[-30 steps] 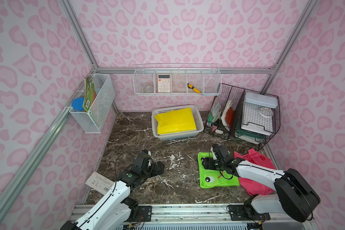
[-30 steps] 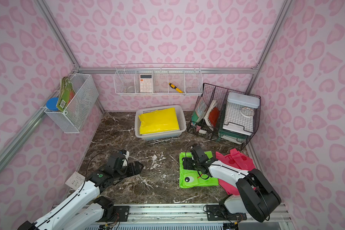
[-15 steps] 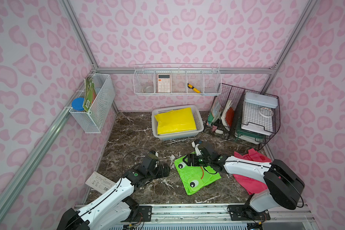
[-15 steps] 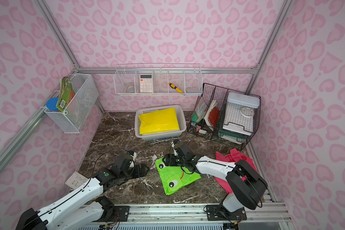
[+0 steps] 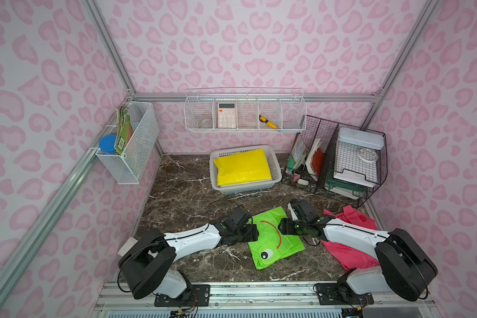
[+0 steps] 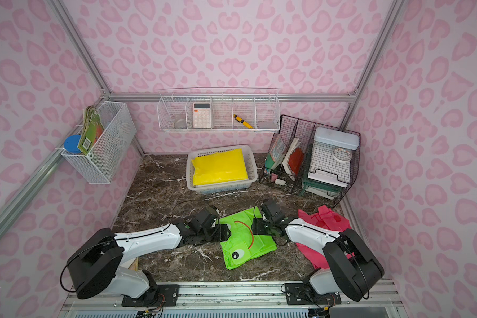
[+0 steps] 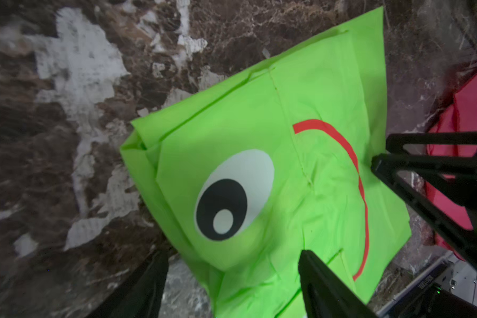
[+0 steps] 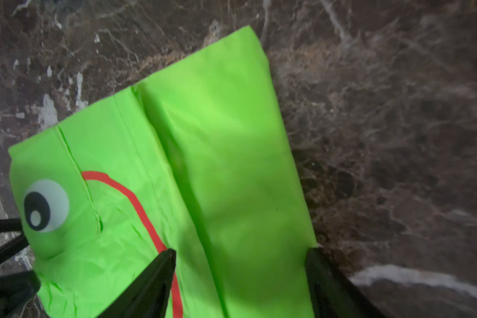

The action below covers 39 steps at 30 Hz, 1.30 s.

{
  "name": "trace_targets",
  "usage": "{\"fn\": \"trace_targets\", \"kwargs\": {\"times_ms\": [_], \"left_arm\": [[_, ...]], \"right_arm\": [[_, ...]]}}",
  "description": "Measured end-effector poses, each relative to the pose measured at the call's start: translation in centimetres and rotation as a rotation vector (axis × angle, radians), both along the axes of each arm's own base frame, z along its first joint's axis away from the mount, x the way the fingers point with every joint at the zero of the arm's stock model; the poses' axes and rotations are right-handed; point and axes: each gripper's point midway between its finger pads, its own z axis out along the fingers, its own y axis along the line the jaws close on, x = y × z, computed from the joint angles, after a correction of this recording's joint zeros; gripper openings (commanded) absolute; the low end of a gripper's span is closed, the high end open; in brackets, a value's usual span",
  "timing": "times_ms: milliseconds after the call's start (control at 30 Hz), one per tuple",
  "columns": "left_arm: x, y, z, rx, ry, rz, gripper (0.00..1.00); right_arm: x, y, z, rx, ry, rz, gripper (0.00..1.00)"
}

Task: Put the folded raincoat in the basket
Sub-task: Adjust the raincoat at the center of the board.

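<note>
Left wrist view: left gripper (image 7: 233, 252) jaws apart, one finger over the green raincoat (image 7: 259, 137), the other over the marble table (image 7: 66, 165) beside its edge. Right wrist view: right gripper (image 8: 241, 250) jaws apart, straddling a folded strip of it. It lies flat between both arms, well apart from the basket (image 5: 245, 188), which holds a yellow raincoat (image 5: 243, 166).

The bright green folded plastic raincoat with a frog face (image 5: 276, 236) slid from the crumpled pink raincoat (image 5: 347, 247) toward the middle and turned. The left gripper (image 5: 253, 233) reached its edge, and the right gripper (image 5: 282, 227) travelled with it.
</note>
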Motion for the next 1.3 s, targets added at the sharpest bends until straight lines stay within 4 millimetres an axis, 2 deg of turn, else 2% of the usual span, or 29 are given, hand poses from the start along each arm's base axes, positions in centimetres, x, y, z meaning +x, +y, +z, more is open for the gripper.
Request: {"fn": "trace_targets", "kwargs": {"times_ms": [100, 300, 400, 467, 600, 700, 833, 900, 967, 1067, 1167, 1300], "left_arm": [[1.3, 0.3, -0.9, 0.043, 0.031, 0.046, 0.62], [4.4, 2.3, -0.8, 0.113, 0.009, 0.096, 0.62], [7.0, 3.2, -1.0, 0.109, 0.007, 0.115, 0.61], [8.7, 3.1, -1.0, 0.089, 0.002, 0.107, 0.61], [10.3, 2.0, -0.4, 0.065, -0.015, 0.064, 0.62], [10.5, 2.3, 1.3, 0.070, -0.050, 0.051, 0.68], [9.8, 5.1, 5.2, 0.149, -0.136, 0.095, 0.81], [8.7, 7.4, 6.7, 0.205, -0.164, 0.140, 0.82], [6.6, 9.6, 7.2, 0.231, -0.161, 0.185, 0.84], [2.3, 11.0, 5.5, 0.217, -0.108, 0.201, 0.86], [-2.3, 9.7, 3.3, 0.175, -0.044, 0.148, 0.86], [-5.5, 8.3, 1.4, 0.113, 0.011, 0.149, 0.86]], "right_arm": [[-1.4, 1.0, -0.1, -0.007, -0.008, 0.046, 0.76], [-6.0, 3.0, 0.0, 0.023, 0.016, 0.152, 0.77], [-8.3, 4.4, 0.2, 0.058, 0.036, 0.218, 0.77], [-9.6, 5.9, 0.4, 0.074, 0.051, 0.277, 0.77], [-10.8, 9.2, 1.2, 0.083, 0.047, 0.360, 0.77], [-11.0, 11.2, 2.4, 0.096, 0.018, 0.391, 0.77], [-9.4, 10.9, 4.0, 0.072, -0.055, 0.352, 0.80], [-7.7, 10.2, 5.0, 0.047, -0.105, 0.324, 0.80], [-4.9, 9.0, 5.9, 0.018, -0.152, 0.270, 0.80], [-0.4, 7.0, 6.5, -0.012, -0.196, 0.188, 0.80], [3.6, 5.8, 6.2, -0.026, -0.201, 0.143, 0.80], [7.0, 6.3, 4.6, -0.024, -0.170, 0.155, 0.77]]}}
